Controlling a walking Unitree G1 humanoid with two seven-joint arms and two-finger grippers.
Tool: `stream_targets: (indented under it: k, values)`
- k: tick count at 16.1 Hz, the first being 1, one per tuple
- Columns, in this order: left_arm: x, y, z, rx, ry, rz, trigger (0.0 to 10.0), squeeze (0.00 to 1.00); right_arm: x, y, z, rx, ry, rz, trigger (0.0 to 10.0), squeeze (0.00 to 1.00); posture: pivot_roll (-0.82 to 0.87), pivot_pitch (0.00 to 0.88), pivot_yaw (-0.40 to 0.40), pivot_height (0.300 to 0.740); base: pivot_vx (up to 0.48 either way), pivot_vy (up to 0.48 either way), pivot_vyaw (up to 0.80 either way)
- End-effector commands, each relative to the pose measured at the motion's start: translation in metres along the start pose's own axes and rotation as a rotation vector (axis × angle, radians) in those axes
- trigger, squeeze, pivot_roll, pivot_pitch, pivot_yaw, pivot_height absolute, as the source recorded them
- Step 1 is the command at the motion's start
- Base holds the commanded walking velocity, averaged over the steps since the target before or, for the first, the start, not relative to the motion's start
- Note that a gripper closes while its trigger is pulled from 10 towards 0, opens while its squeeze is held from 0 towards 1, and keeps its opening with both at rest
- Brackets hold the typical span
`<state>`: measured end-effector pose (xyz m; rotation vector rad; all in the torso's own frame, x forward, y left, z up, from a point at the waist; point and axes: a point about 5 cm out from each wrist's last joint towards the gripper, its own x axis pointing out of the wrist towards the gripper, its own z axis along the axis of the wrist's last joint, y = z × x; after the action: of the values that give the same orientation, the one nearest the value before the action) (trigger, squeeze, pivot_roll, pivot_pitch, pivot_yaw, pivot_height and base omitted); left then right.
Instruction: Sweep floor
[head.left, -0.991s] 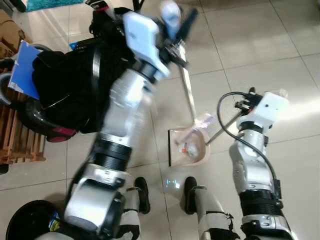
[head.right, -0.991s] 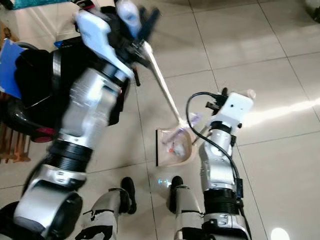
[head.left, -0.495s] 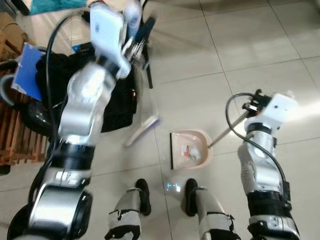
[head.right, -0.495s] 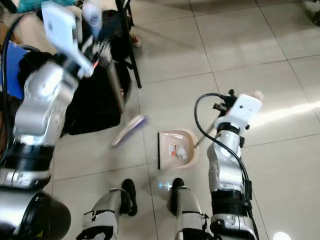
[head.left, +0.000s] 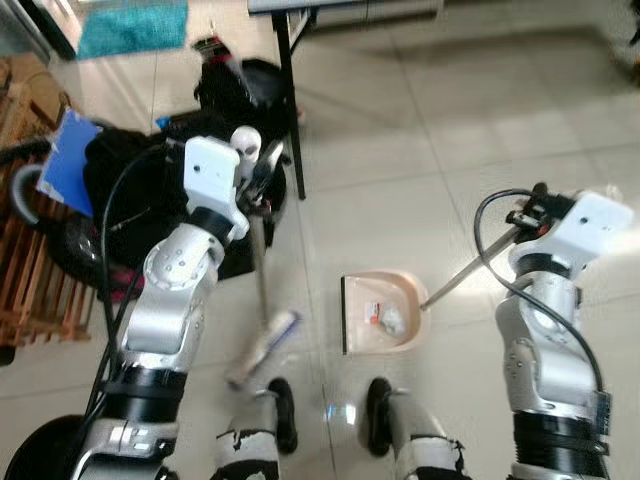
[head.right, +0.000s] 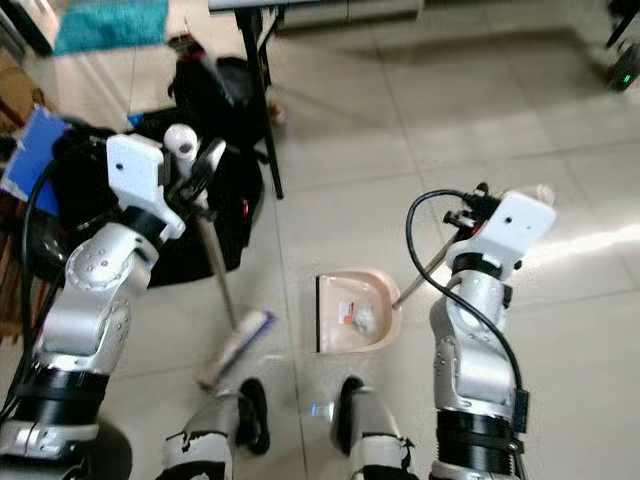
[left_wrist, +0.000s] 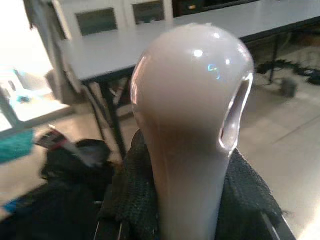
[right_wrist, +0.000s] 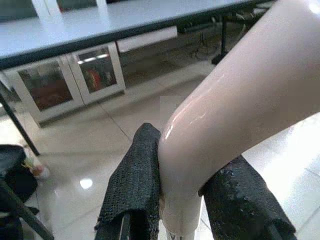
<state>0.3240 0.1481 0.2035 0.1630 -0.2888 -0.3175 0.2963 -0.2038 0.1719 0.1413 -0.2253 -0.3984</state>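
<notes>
Around us spreads a glossy pale tiled floor (head.left: 440, 130), with a dark-legged table (head.right: 262, 110) beyond our left gripper (head.left: 262, 172). That gripper pinches the smooth cream broom handle (left_wrist: 192, 125), its brush head (head.left: 262, 345) down on the tiles below. Our right gripper (right_wrist: 192, 200) clamps the glossy dustpan handle (right_wrist: 240, 115); the rounded pink dustpan (head.left: 385, 315), holding scraps, sits below between both.

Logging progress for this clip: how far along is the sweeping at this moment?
Partly done. Some litter already lies in the pink dustpan, which sits flat on the tiled floor. In hand: the left pincer grips the broom, its head on the tiles beside the pan's open edge; the right pincer holds the dustpan handle. Left: further strokes, if needed, then emptying the pan.
</notes>
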Motion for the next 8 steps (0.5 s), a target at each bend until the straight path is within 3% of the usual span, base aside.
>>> stream_targets:
  k: [1, 8]
  values:
    - [-0.006, 0.005, 0.003, 0.044, 0.011, 0.035, 10.0, 0.0, -0.001, 0.0, 0.012, 0.012, -0.019, 0.019, 10.0, 0.0, -0.05, 0.147, 0.03, 0.74, 0.0, 0.0, 0.0]
    - [-0.028, 0.01, -0.011, 0.025, 0.203, 0.105, 10.0, 0.0, 0.001, 0.001, 0.036, -0.005, 0.019, 0.109, 10.0, 0.0, -0.05, 0.106, 0.026, 0.74, 0.0, 0.0, 0.0]
